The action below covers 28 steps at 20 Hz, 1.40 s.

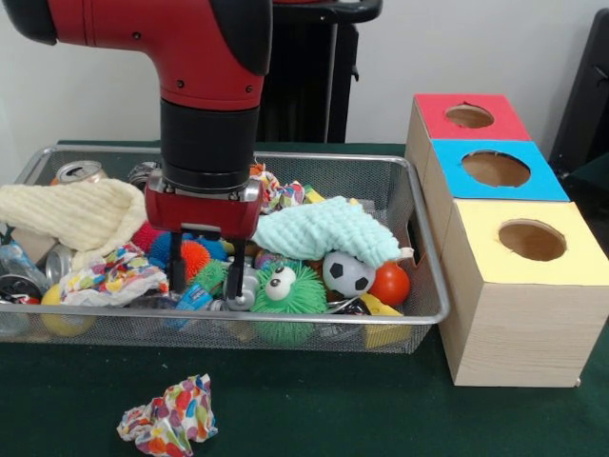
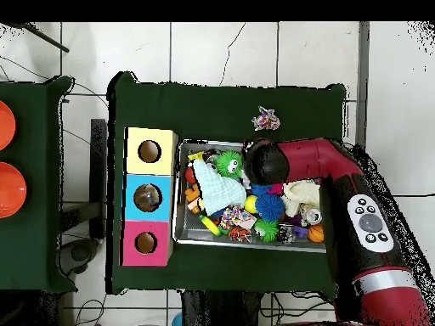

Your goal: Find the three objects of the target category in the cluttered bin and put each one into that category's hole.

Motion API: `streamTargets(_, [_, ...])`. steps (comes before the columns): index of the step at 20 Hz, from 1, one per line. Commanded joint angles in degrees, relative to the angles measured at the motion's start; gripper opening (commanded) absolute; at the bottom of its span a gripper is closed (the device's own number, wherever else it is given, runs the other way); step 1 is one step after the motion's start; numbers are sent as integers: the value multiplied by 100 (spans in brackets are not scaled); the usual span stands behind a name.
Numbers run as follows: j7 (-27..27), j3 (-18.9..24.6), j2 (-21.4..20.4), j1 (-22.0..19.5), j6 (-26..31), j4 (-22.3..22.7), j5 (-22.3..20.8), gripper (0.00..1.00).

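The wire mesh bin (image 1: 430, 249) is heaped with toys, cloths and cans; it also shows in the overhead view (image 2: 180, 197). My gripper (image 1: 206, 278) is open and lowered into the bin's left middle, its fingers (image 1: 178, 271) astride an orange spiky ball. Just below the tips lies a clear crushed piece with blue markings (image 1: 195, 298), probably a bottle. Another crushed clear bottle (image 1: 11, 262) lies at the bin's far left end. The red-topped box's hole (image 1: 469, 116) is at the far right, and also shows in the overhead view (image 2: 145, 243). In the overhead view the arm (image 2: 265, 163) hides the gripper.
Blue-topped box (image 1: 496, 168) and yellow-topped box (image 1: 532, 240) stand beside the bin. In the bin: cream cloth (image 1: 67, 214), mint cloth (image 1: 324, 230), green spiky ball with eyes (image 1: 288, 293), small football (image 1: 347, 273), cans (image 1: 78, 172). A crumpled colourful wrapper (image 1: 169, 419) lies on the table.
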Motion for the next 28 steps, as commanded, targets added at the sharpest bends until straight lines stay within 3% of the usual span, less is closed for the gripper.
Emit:
streamTargets(1, [-56,-51,82,-153,-171,580,100,100])
streamTargets(28, [-77,-85,75,-157,-207,579,-8,100])
